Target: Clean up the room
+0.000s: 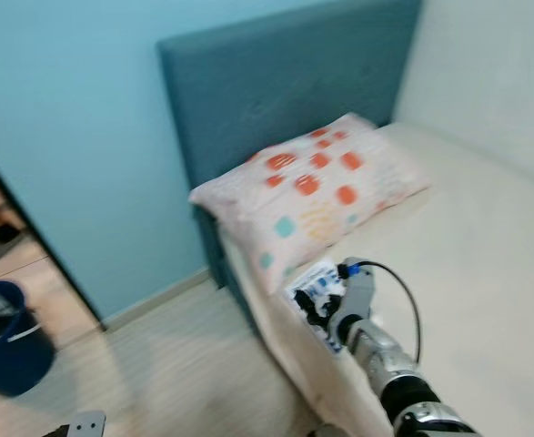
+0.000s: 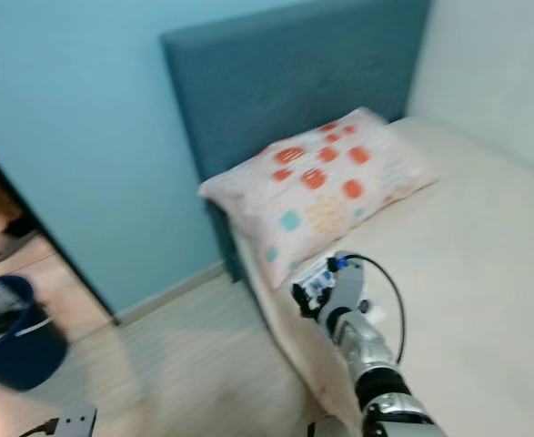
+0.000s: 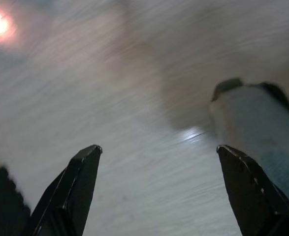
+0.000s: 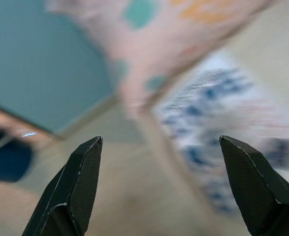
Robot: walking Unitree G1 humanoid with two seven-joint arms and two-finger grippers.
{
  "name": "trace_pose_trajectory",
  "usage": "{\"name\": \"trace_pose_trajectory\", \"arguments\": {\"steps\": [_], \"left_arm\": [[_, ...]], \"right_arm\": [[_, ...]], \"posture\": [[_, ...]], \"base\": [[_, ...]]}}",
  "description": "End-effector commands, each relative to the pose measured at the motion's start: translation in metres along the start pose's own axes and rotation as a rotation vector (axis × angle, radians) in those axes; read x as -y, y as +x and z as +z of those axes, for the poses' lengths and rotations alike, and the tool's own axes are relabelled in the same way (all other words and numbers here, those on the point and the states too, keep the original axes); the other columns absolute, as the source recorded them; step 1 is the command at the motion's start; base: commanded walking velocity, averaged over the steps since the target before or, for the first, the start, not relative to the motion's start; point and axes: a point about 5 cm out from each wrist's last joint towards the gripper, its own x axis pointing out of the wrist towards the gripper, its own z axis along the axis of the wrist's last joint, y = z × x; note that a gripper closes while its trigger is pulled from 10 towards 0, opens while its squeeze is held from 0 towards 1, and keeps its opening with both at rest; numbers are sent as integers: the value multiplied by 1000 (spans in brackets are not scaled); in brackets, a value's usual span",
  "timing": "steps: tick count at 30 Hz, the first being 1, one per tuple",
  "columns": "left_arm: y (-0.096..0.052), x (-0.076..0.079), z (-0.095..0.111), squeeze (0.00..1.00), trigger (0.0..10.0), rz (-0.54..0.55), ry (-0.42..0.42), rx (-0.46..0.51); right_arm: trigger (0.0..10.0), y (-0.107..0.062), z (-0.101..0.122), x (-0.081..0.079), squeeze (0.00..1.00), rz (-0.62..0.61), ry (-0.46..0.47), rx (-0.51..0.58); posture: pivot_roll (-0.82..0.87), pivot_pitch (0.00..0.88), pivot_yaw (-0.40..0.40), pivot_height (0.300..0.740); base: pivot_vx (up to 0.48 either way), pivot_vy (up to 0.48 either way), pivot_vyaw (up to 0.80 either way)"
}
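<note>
A small white packet with blue print lies on the edge of the cream bed, just below the corner of a pillow with orange and teal spots. My right gripper reaches over the bed's edge right at the packet, open, with nothing between its fingers. In the right wrist view the blurred packet lies a short way ahead of the open right gripper, toward one finger. My left gripper hangs open over the wooden floor, holding nothing.
A teal headboard stands against the light blue wall. A dark blue bucket sits on the floor at the far left by a doorway. Pale wooden floor lies between bucket and bed. The views are motion-blurred.
</note>
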Motion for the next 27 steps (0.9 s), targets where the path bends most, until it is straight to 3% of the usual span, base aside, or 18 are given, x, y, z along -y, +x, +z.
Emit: {"name": "trace_pose_trajectory", "arguments": {"steps": [1,8,11,12,13,15,17,19,20,27], "left_arm": [[0,-1,2,0,10000,1,6,3],[0,2,0,0,10000,-14,20,-1],[0,4,0,0,10000,-22,22,0],[0,4,0,0,10000,-22,22,0],[0,6,0,0,10000,-26,27,1],[0,7,1,0,10000,-27,29,3],[0,8,1,0,10000,-30,35,5],[0,8,1,0,10000,-30,35,5],[1,9,1,0,10000,-31,39,4],[1,10,-2,0,10000,-28,29,-18]], "right_arm": [[10000,0,-11,-7,0,22,-11,-40],[10000,-5,-38,-2,0,-20,-94,-145],[10000,-19,-70,10,0,-87,-150,-281],[10000,-19,-70,10,0,-87,-150,-281],[10000,-31,-93,19,0,-129,-169,-375],[10000,-38,-104,23,0,-148,-164,-417],[10000,-53,-125,30,0,-210,-86,-488],[10000,-53,-125,30,0,-210,-86,-488],[10000,-68,-143,39,0,-297,-48,-548],[10000,-99,-177,45,0,-403,-16,-693]], "posture": [[-103,26,15,685],[-109,23,8,710],[-114,27,10,725],[-114,27,10,725],[-115,28,9,735],[-119,25,8,740],[-124,24,5,740],[-124,24,5,740],[-117,25,2,740],[-109,27,-2,740]], "base": [[0,0,0],[0,0,0],[0,0,0],[0,0,0],[0,0,0],[0,0,0],[0,0,0],[0,0,0],[0,0,0],[-177,0,-195]]}}
